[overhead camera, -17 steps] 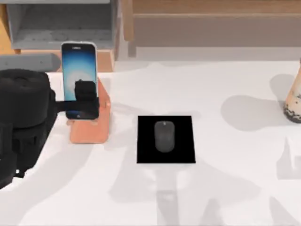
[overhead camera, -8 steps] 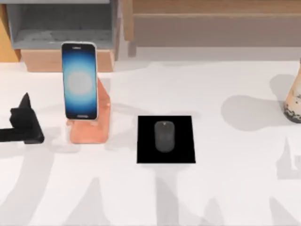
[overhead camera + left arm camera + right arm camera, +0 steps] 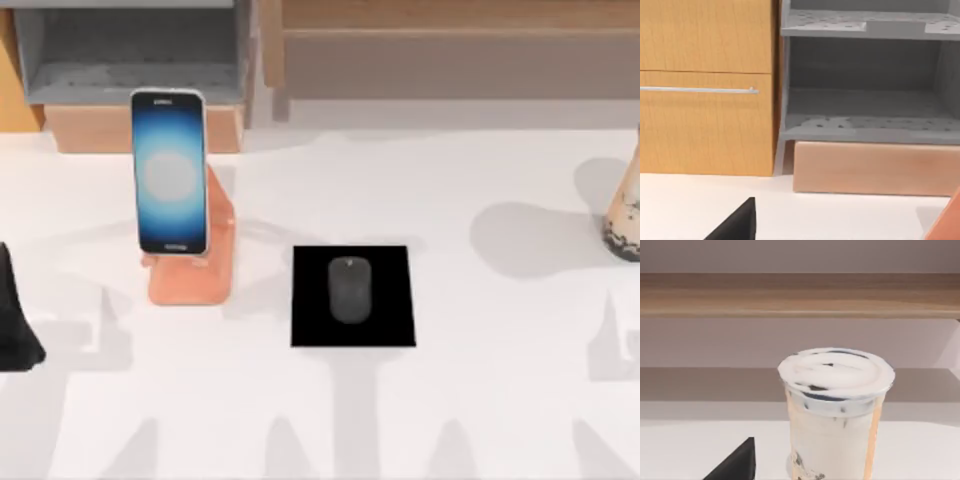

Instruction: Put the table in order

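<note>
The white table (image 3: 480, 400) holds a phone (image 3: 169, 172) with a lit blue screen, leaning on an orange stand (image 3: 195, 280) at the left. A grey mouse (image 3: 349, 289) lies on a black square pad (image 3: 353, 330) in the middle. A milk tea cup (image 3: 625, 210) stands at the right edge, and the right wrist view shows this cup (image 3: 836, 410) close up and upright. My left gripper (image 3: 15, 325) sits at the table's far left edge, apart from the phone. A black part of my right gripper (image 3: 737, 462) lies just beside the cup.
A wooden and grey shelf unit (image 3: 130, 60) runs along the back left, with a wooden block (image 3: 870, 167) under its grey shelves and a drawer front (image 3: 705, 90) beside it. A long wooden ledge (image 3: 460, 40) spans the back right.
My left arm has pulled back from the phone to the table's far left edge. The phone stays leaning on its stand. Mouse, pad and cup have not moved.
</note>
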`<state>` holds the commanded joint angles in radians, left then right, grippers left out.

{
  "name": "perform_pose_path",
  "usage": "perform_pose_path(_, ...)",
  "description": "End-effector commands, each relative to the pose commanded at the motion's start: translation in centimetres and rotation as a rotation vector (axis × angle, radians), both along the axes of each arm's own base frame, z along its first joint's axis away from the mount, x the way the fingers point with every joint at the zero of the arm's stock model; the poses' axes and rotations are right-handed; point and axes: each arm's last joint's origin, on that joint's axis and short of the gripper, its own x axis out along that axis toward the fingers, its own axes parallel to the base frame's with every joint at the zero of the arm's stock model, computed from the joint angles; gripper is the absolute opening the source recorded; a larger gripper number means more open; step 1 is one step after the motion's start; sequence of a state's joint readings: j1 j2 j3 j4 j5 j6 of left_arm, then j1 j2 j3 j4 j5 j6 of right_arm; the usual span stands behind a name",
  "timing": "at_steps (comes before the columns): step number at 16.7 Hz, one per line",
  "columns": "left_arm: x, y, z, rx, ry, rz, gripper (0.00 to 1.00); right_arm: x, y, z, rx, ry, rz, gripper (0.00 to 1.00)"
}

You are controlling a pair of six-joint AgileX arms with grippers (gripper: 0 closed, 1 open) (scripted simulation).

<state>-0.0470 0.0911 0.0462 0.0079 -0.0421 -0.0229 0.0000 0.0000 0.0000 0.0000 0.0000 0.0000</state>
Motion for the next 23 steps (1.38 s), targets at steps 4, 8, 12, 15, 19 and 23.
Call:
perform_pose_path(4, -0.3, 0.4, -0.9, 0.022, -0.037, 0.004, 1.00, 0.0, 0.0, 0.0, 0.000, 0.000, 0.000, 1.00)
perform_pose_path(8, -0.3, 0.4, -0.9, 0.022, -0.037, 0.004, 1.00, 0.0, 0.0, 0.0, 0.000, 0.000, 0.000, 1.00)
perform_pose_path(12, -0.3, 0.4, -0.9, 0.022, -0.037, 0.004, 1.00, 0.4, 0.0, -0.4, 0.007, 0.030, 0.002, 1.00)
perform_pose_path(15, -0.3, 0.4, -0.9, 0.022, -0.037, 0.004, 1.00, 1.2, -0.1, -1.6, 0.024, 0.108, 0.002, 1.00)
perform_pose_path(19, -0.3, 0.4, -0.9, 0.022, -0.037, 0.004, 1.00, 2.4, -0.2, -4.2, 0.054, 0.273, -0.007, 1.00)
perform_pose_path(23, -0.3, 0.4, -0.9, 0.022, -0.037, 0.004, 1.00, 3.2, -0.3, -6.3, 0.078, 0.409, -0.018, 1.00)
